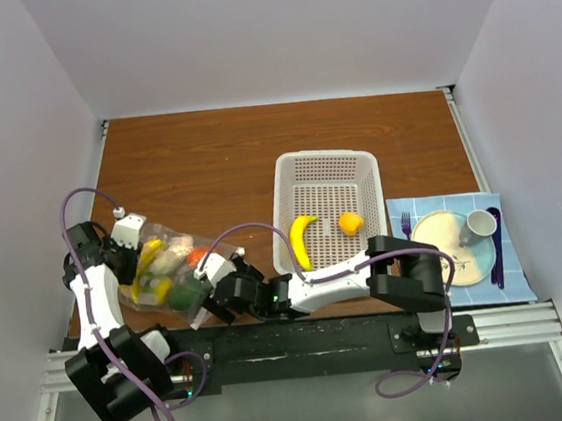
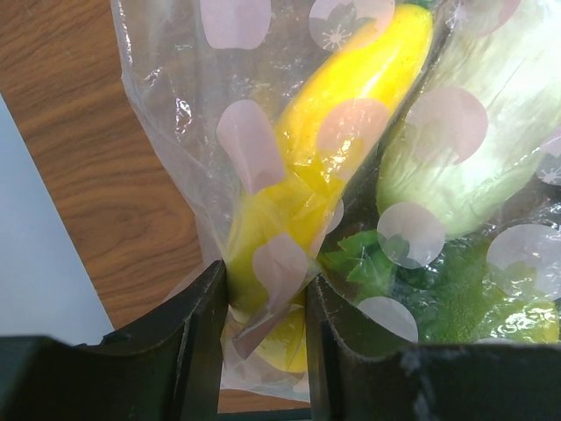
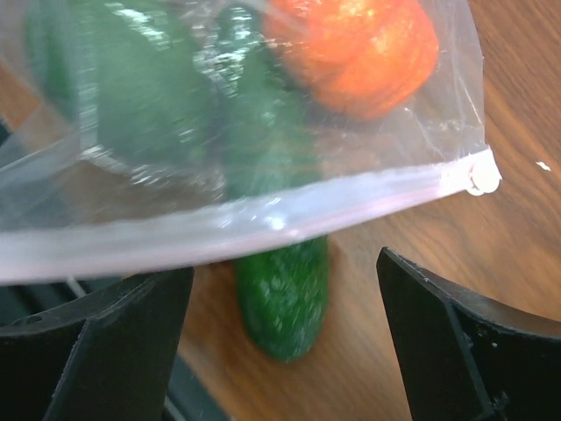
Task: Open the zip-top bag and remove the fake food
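The zip-top bag (image 1: 167, 271) lies at the table's front left, with several fake food pieces inside. My left gripper (image 1: 141, 251) is shut on the bag's left end; in the left wrist view (image 2: 267, 342) the jaws pinch the plastic (image 2: 175, 114) with a yellow piece (image 2: 351, 96) behind it. My right gripper (image 1: 202, 291) is open at the bag's right edge. In the right wrist view (image 3: 280, 351) a green cucumber (image 3: 280, 298) pokes out under the zip strip (image 3: 263, 219), between the spread fingers and untouched. An orange piece (image 3: 351, 53) is inside the bag.
A white perforated basket (image 1: 323, 171) stands right of the bag and holds a yellow banana (image 1: 302, 240) and a small orange fruit (image 1: 351, 222). A blue mat (image 1: 411, 207) at the far right carries a cream plate (image 1: 445, 238), a cup (image 1: 480, 224) and a fork (image 1: 405, 224).
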Motion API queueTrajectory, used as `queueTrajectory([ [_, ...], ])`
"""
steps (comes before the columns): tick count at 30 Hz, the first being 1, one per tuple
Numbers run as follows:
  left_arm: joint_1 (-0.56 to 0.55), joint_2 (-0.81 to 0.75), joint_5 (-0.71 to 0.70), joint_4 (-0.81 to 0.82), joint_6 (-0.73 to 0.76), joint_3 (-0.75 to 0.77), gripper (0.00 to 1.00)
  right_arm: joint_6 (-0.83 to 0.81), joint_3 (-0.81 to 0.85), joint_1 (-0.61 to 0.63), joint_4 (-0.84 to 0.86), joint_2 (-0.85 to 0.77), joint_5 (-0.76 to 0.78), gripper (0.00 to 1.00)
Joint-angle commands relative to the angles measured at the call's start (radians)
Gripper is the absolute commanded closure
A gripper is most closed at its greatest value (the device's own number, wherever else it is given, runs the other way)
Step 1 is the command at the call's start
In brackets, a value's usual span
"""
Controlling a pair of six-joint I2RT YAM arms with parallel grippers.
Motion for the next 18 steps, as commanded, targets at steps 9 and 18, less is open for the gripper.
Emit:
queueTrajectory([
  [9, 0.005, 0.022, -0.028, 0.052, -0.011, -0.005, 0.94, 0.075, -0.081, -0.048, 0.133, -0.067, -0.097, 0.59],
  [18, 0.003, 0.051, -0.085, 0.107, -0.022, 0.018, 0.98, 0.085, -0.127, -0.039, -0.021, -0.238, -0.07, 1.0],
])
